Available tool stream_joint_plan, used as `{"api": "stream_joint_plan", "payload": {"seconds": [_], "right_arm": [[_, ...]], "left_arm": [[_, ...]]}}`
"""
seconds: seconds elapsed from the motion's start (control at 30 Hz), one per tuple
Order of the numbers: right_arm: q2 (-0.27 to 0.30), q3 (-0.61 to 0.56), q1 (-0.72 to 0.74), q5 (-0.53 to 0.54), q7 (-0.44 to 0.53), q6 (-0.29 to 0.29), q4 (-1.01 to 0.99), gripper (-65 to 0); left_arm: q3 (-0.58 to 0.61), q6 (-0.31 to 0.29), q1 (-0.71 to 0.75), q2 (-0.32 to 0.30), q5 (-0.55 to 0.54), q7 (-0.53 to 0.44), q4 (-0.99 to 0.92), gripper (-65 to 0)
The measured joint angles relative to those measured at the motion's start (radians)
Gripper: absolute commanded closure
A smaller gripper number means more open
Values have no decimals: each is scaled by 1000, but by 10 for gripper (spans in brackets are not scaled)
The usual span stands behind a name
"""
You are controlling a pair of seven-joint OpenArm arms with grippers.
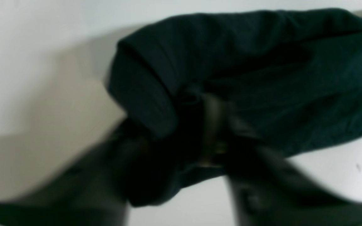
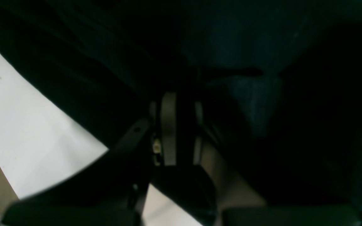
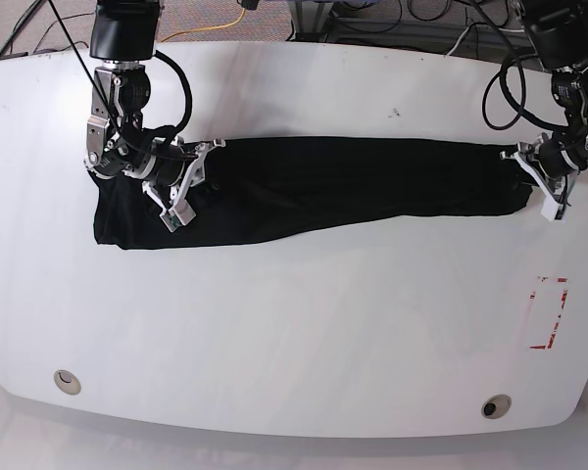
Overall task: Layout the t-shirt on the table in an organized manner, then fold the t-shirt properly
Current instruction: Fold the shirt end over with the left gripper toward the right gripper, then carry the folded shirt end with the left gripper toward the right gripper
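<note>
The black t-shirt (image 3: 353, 181) lies stretched in a long band across the white table (image 3: 294, 333), from the left side almost to the right edge. My right gripper (image 3: 189, 181) is on its left end. In the right wrist view its pads (image 2: 168, 125) are shut on a dark fold of t-shirt (image 2: 247, 47). My left gripper (image 3: 531, 181) is at the right end. In the blurred left wrist view the left gripper (image 1: 212, 138) is pinched on a bunched edge of the t-shirt (image 1: 262, 62).
A red dashed rectangle (image 3: 548, 313) is marked near the table's right edge. Two round grommets (image 3: 67, 380) (image 3: 496, 405) sit along the front edge. Cables and gear lie beyond the far edge.
</note>
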Motion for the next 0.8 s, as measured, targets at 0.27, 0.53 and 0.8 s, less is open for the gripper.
{"api": "stream_joint_plan", "payload": {"seconds": [0.27,0.53,0.8], "right_arm": [[0,0,0,0,0,0,0,-70],[0,0,0,0,0,0,0,-70],[0,0,0,0,0,0,0,-68]], "left_arm": [[2,0,6,2,8,23,43,0],[1,-1,50,5,16,124,322,0],[5,2,45,53,10,291,559,0]]}}
